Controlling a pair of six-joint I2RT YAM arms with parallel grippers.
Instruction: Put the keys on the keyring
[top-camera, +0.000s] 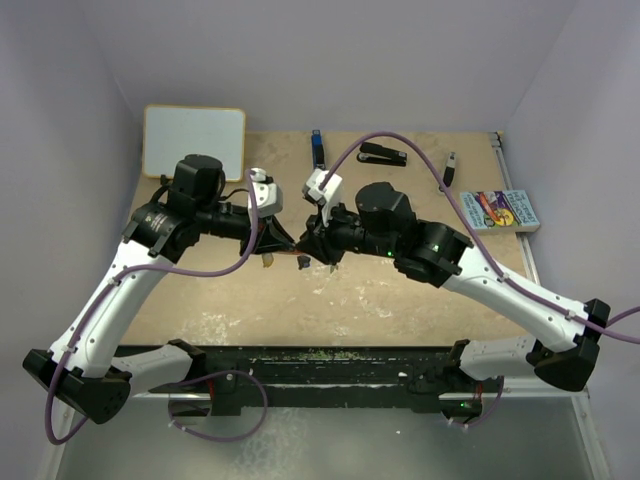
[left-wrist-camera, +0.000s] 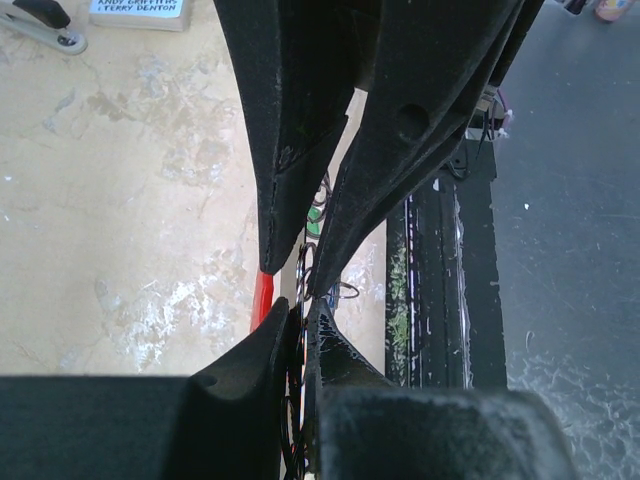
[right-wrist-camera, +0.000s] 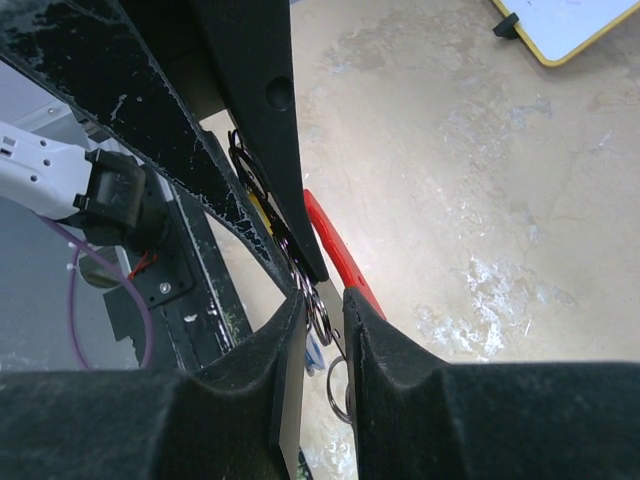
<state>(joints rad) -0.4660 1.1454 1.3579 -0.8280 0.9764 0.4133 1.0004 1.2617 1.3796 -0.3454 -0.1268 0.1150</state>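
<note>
At eleven o'clock on the tan tabletop (top-camera: 400, 310), a white wipe-off board with a yellow rim (top-camera: 193, 140). Near the middle, raised off the surface, the left gripper (left-wrist-camera: 303, 310), pinched all but shut on thin wire loops of the keyring (right-wrist-camera: 335, 248), a red crescent-shaped plastic clip joined to silvery rings. Red clip just beside those fingertips, at their nine o'clock in the left wrist view. Close underneath, tiny silver metal keys with coloured plastic tags (top-camera: 268, 262), too small to sort. Meeting it tip to tip from three o'clock, the right gripper (right-wrist-camera: 322, 300), parted by a slim gap with a silvery ring inside; cannot tell whether pinched. At one o'clock, a black metal stapler (top-camera: 383, 154). At two o'clock, a colourful paperback book (top-camera: 500, 211).
</note>
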